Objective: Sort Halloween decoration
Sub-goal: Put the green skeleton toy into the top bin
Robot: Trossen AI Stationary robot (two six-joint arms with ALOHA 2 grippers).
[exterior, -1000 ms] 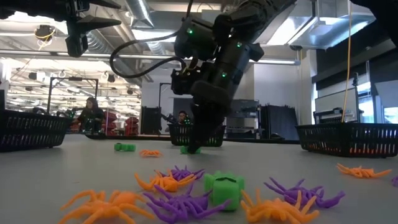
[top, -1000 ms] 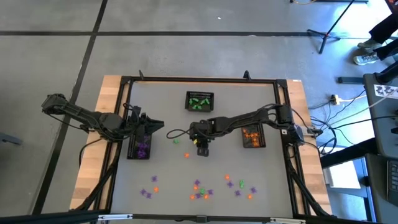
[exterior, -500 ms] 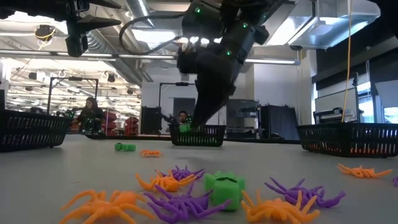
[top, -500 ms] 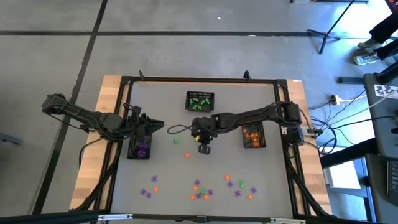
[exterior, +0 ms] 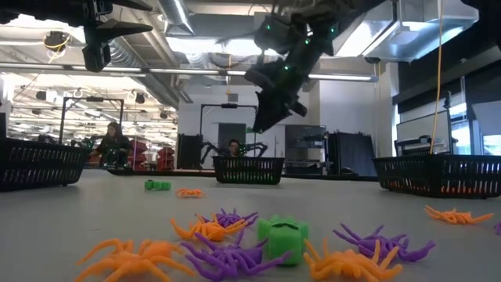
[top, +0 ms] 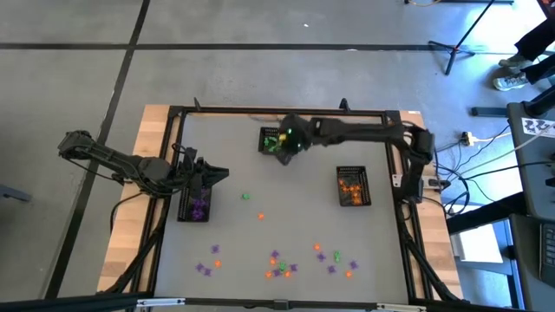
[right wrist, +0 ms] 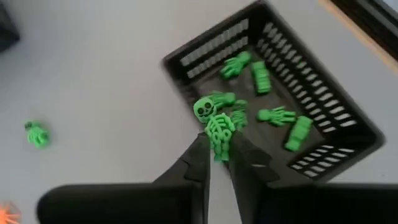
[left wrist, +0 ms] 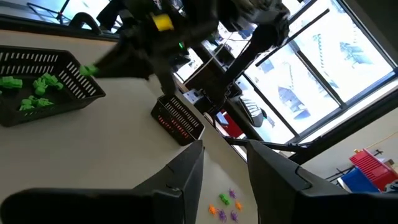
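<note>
The desk (top: 286,234) is lying framed by black rails, and three black mesh baskets are sitting on it. Seen from above, the basket of green pieces (top: 270,133) is sitting at twelve o'clock, the basket of orange pieces (top: 353,186) at three o'clock, and the basket of purple pieces (top: 196,208) at nine o'clock.

The right arm is reaching across from three o'clock toward twelve, and the right gripper (right wrist: 217,163) is hovering over the near edge of the green basket. Its fingers (right wrist: 198,165) are standing narrow, pinching a green skeleton (right wrist: 215,126) between their tips; the figure is hanging just above the basket's rim, with other green trinkets lying inside below it.

The left arm is waiting at nine o'clock, and the left gripper (left wrist: 225,163) is sitting over the purple basket. Its fingers (left wrist: 186,174) are standing partly apart and holding nothing.

The remaining Halloween decorations (top: 282,264) are lying scattered at six o'clock, a loose mix of purple, orange and green pieces. In the low view, purple and orange spiders (exterior: 223,243) are crowding around a green block (exterior: 282,237). Near the centre, a lone green piece (top: 245,196) and an orange piece (top: 259,216) are lying apart from the rest.
</note>
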